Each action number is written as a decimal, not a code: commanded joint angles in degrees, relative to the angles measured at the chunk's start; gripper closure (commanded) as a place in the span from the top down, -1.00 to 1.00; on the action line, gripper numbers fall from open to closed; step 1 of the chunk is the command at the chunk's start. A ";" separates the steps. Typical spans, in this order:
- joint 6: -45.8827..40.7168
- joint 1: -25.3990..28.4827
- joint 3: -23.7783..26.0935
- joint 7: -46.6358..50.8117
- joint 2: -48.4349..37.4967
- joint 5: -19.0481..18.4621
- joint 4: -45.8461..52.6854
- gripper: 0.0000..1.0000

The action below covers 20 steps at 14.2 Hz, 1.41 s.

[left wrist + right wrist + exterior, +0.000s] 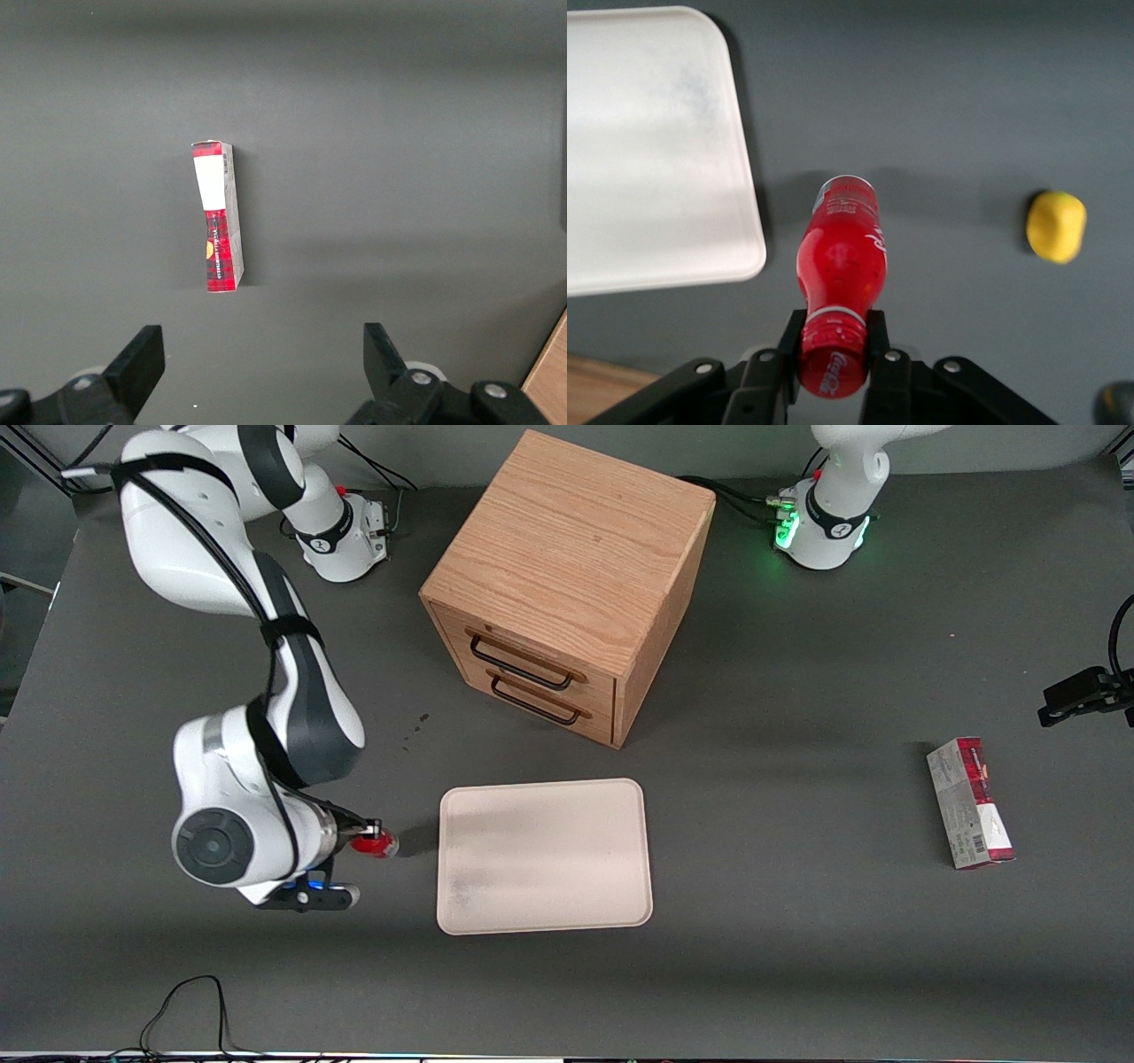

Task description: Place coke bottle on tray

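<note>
Gripper: closed on the cap end of the bottle, held beside the tray, toward the working arm's end. Tray: nothing is held in it. Cabinet: both drawers are shut. Carton and lemon: laid on the table.

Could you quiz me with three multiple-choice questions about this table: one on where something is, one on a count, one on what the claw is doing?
1. Where is the coke bottle?
A. on the tray
B. beside the tray, off it
C. in a drawer

2. How many drawer handles does the cabinet show?
A. one
B. two
C. four

3. The gripper is:
A. shut on the bottle's cap
B. open above the tray
C. holding the carton

Answers: 1 B, the bottle hangs over bare table next to the tray. 2 B, two dark handles, one above the other. 3 A, its fingers clamp the red cap.
</note>
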 commanded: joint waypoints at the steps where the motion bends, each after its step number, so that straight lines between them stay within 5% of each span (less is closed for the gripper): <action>1: -6.59 -0.01 -0.12 1.13 -6.42 0.01 -0.43 -1.00; 11: -13.91 -0.37 0.23 1.30 -12.51 1.33 2.81 -1.00; 20: -1.09 -0.37 6.19 15.79 -7.59 3.88 4.67 -1.00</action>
